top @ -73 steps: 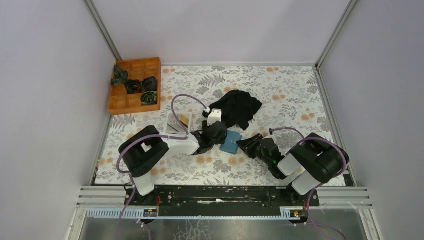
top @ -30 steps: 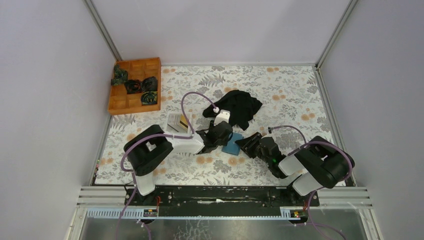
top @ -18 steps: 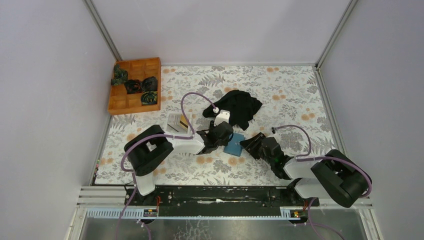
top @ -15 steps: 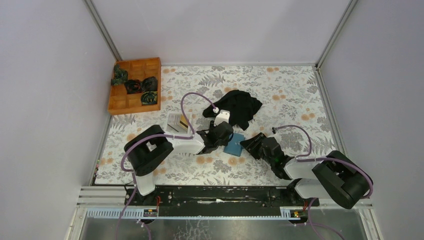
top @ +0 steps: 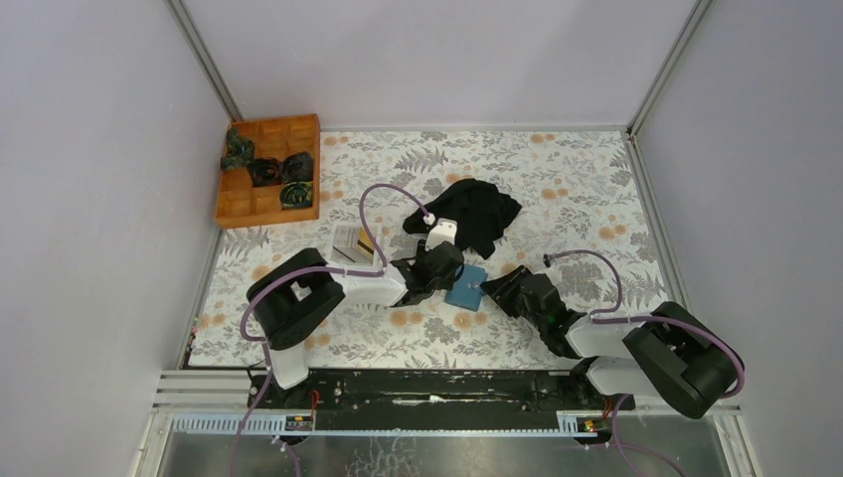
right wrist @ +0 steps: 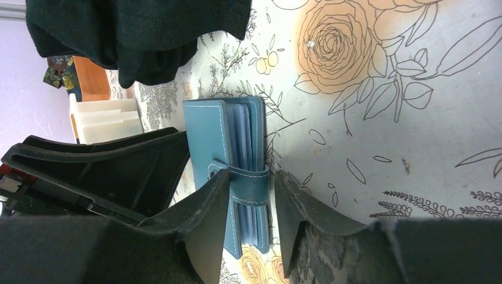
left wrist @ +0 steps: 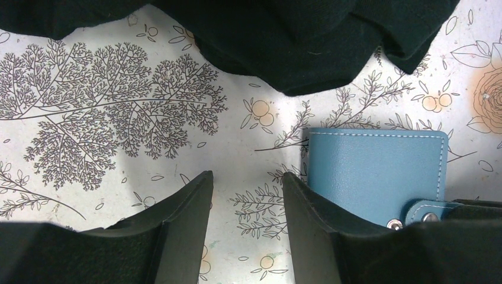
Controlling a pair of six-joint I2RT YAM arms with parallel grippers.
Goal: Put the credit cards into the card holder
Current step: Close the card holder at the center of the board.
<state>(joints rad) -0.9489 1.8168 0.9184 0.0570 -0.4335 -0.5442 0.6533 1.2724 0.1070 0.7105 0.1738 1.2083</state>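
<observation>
Teal and closed, the holder is lying flat on the floral table between the two grippers, just in front of the black cloth, with its snap strap unfastened at the edge. The right gripper is straddling that strap, one finger on either side of the holder's edge, though I cannot tell whether it is pinching or merely bracketing it. The left gripper is hovering with jaws parted and nothing between them, the holder just beside its right finger. The cards seem to be standing in the white tray behind the left arm (too small to count). I am reading this as the opening step. The next move is calling for the cover to be lifted while the other gripper is pinning the holder down, so that it opens rather than slides.
</observation>
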